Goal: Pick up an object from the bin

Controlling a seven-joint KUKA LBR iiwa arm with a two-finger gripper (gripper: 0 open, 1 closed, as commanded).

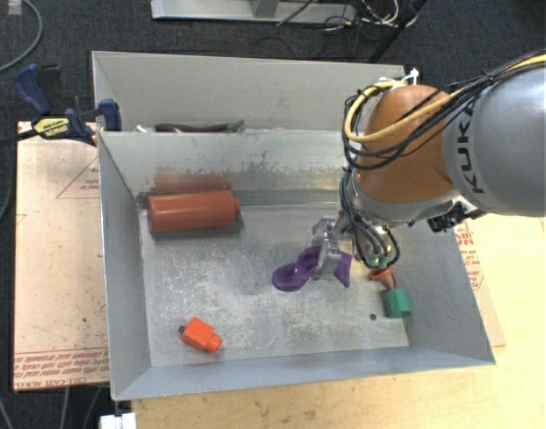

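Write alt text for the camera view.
The arm reaches in from the right, with its gripper low at a purple thing in the middle of the grey bin. A brown-red cylinder lies back left, an orange piece front left and a green block front right.

End effector (329, 254) is down at a purple floppy thing (291, 278) near the bin's (121, 266) middle

Even overhead light is washing the grey bin (121, 266); shadows are falling soft and short. Back wall (281, 164) at 12 o'clock is mirroring the red-brown cylinder (194, 212) as a hazy smear. Orange wrist cover (402, 141) is catching a dull sheen.
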